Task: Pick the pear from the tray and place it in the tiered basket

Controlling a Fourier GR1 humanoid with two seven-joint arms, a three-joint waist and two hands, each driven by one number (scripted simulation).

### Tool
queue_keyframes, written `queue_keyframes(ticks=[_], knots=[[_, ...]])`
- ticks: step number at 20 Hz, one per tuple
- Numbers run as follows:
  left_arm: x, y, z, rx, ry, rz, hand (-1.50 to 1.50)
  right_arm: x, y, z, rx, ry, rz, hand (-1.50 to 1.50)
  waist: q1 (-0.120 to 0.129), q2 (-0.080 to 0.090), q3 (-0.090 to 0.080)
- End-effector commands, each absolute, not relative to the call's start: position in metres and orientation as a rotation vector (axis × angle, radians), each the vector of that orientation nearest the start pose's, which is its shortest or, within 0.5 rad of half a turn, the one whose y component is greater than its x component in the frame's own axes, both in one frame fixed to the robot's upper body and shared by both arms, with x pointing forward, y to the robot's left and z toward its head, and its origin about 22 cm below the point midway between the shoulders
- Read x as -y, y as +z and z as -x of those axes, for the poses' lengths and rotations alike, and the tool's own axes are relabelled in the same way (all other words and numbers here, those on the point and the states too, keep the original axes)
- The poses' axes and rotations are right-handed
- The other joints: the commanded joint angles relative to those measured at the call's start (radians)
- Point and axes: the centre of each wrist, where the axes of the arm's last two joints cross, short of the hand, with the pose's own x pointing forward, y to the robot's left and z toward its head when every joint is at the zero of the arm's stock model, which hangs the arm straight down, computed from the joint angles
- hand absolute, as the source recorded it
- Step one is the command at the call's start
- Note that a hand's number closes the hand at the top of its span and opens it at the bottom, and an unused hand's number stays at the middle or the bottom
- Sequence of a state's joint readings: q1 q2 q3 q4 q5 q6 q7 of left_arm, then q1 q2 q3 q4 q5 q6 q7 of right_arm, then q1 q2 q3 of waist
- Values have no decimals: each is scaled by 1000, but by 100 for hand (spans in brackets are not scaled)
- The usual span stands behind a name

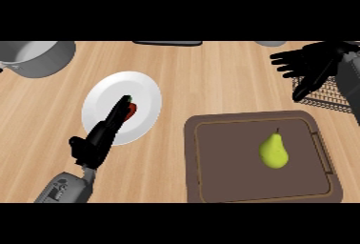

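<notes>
Wood counter (211, 81) – pear (274, 151) on brown tray (211, 157); both hands (95, 143) (309, 64) straight-fingered, holding nothing

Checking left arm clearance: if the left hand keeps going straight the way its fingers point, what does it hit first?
The left hand points up-right across the white plate; its fingertips already overlap a red item there. That likely comes first, though height is unclear.
</notes>
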State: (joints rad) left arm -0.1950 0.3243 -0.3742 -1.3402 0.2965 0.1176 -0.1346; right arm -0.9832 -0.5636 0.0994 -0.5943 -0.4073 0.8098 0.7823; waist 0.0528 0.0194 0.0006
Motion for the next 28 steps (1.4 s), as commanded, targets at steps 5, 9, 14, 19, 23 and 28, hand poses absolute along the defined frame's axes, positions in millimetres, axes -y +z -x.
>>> queue_keyframes(ticks=[5,9,14,19,23,28], knots=[[-234,-9,-278,1539,-264,96,0,304,178,-460,538,956,-158,-150,-2,-3,0],[-226,-16,-279,1527,-243,100,0,293,170,-461,548,925,-91,-150,-29,-13,0],[-224,-17,-275,1550,-247,112,0,300,139,-454,423,996,6,-150,-17,-5,0],[-207,-17,-273,1549,-248,102,0,290,119,-455,373,989,-32,-150,-21,-7,0],[-234,-39,-264,1538,-239,72,0,282,95,-448,367,981,-67,-150,-38,-14,-1],[-229,-18,-251,1542,-255,87,0,270,89,-449,352,965,-34,-150,-31,-16,0]])
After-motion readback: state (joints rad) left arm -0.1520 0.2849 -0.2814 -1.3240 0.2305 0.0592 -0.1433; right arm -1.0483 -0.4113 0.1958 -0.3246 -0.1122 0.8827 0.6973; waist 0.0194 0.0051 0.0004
